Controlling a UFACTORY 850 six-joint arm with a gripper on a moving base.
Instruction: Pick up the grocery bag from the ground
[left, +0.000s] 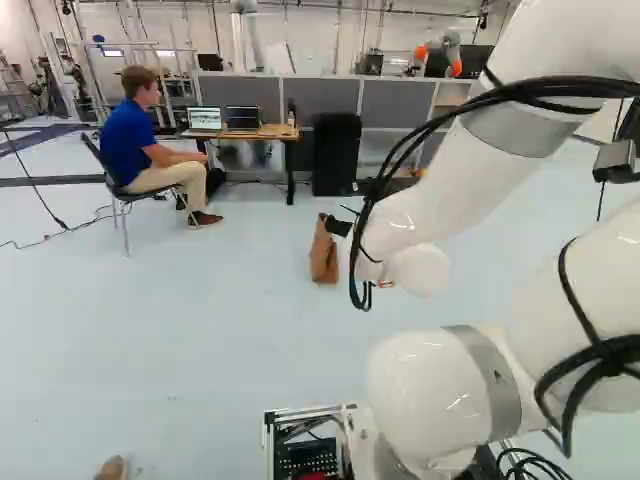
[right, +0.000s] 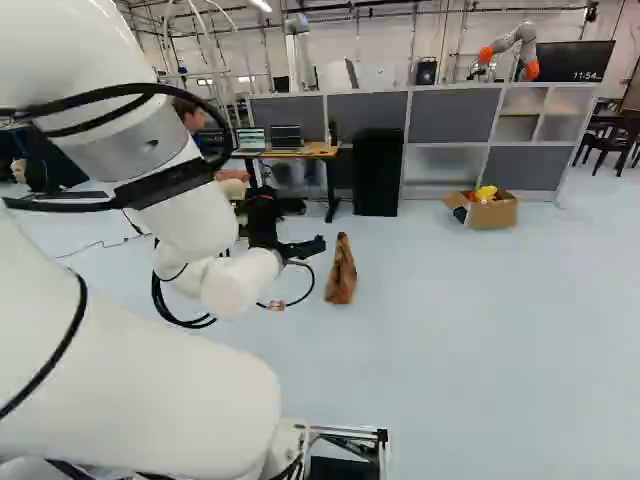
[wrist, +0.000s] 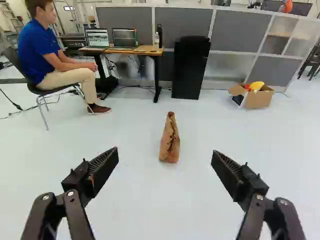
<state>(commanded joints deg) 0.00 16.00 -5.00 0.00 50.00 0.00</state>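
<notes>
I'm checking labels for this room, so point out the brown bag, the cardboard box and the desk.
Brown bag (wrist: 170, 145): wrist view, on the lower part of its side.
Cardboard box (right: 494, 216): right base view, on its outer wall.
Desk (left: 276, 132): left base view, on its wooden top.

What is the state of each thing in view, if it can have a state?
Gripper: open, holding nothing.
Bag: upright on the floor, crumpled, not gripped.
Box: open at the top, a yellow thing showing in it.
Laptops: both open.
Wall screen: on, showing digits.
</notes>
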